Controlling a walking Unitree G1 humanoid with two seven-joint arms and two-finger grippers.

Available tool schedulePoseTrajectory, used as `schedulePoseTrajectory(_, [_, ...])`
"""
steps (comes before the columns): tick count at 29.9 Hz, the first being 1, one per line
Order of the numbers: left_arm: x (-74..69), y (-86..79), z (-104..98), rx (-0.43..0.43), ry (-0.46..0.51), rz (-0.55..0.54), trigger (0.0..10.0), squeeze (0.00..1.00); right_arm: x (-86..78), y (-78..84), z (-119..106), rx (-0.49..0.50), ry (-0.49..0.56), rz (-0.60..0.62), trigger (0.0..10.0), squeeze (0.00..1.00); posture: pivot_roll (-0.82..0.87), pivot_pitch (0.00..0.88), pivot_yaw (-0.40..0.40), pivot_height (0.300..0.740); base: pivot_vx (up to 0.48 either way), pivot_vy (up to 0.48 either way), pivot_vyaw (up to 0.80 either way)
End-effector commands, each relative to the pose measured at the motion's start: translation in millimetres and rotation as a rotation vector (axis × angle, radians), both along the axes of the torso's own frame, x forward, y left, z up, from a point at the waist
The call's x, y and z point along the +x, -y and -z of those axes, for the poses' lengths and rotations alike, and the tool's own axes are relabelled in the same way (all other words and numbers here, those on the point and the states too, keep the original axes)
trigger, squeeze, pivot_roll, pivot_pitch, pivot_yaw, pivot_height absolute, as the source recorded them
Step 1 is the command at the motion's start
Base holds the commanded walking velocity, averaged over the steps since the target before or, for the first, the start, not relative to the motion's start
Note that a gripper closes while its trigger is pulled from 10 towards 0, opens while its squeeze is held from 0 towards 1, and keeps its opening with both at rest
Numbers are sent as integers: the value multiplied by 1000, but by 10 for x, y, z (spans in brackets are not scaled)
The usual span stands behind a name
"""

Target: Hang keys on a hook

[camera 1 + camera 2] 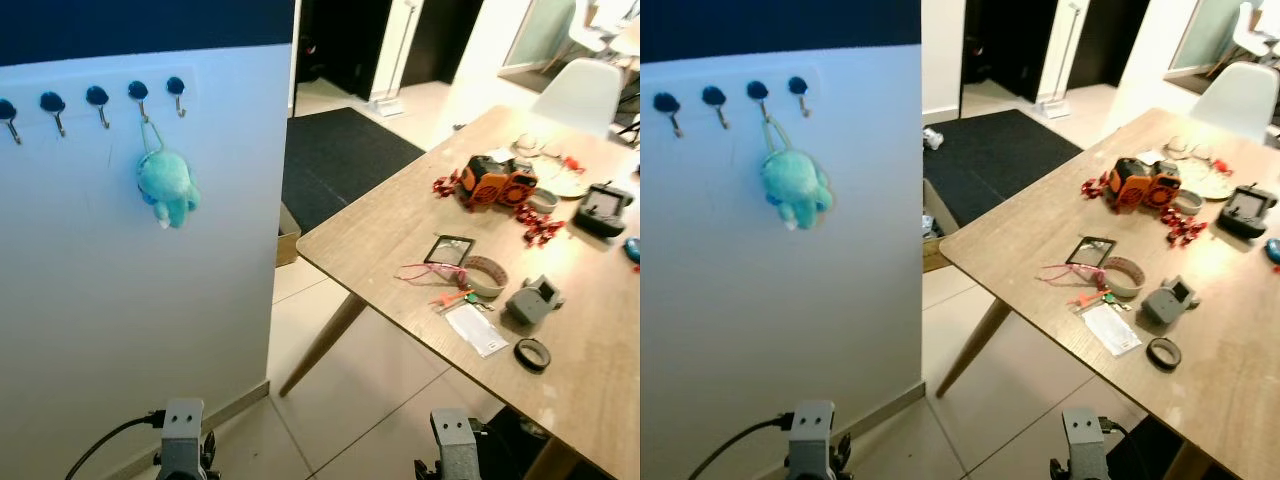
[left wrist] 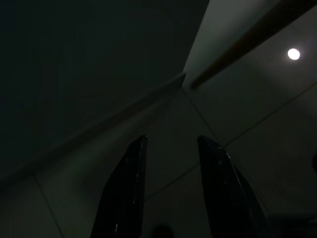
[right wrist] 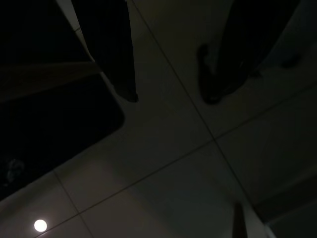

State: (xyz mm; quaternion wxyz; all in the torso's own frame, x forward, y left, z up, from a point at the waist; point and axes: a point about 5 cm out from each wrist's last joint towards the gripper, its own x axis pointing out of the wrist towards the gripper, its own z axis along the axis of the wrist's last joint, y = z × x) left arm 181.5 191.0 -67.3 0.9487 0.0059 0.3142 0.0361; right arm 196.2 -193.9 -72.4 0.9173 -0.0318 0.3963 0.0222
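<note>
Five dark round hooks [image 1: 96, 98] sit on the white wall, one holding a fuzzy teal plush [image 1: 166, 187]. Keys [image 1: 455, 297], pink and green, lie flat on the wooden worktop [image 1: 590, 340] beside a tape roll [image 1: 485, 276]. Left pincer [image 2: 171, 163] and right pincer [image 3: 171, 96] both hang low over floor tiles, fingers apart.
</note>
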Motion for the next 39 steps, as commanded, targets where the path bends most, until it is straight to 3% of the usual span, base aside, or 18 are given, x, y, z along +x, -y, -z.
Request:
schedulePoseTrajectory(1, [-18, 21, 17, 3, -10, 14, 10000, 0, -39, 39, 17, -4, -17, 6, 10000, 0, 47, 68, -45, 740, 0, 0, -800])
schedulePoseTrajectory(34, [-24, 42, 28, -10, -6, 10, 10000, 0, -2, 20, -1, -2, -5, -18, 10000, 0, 47, 67, -50, 740, 0, 0, -800])
schedulePoseTrajectory(39, [-29, 37, 30, -17, -3, -5, 10000, 0, 12, 3, -11, 5, 10, -33, 10000, 0, 46, 72, -53, 740, 0, 0, 0])
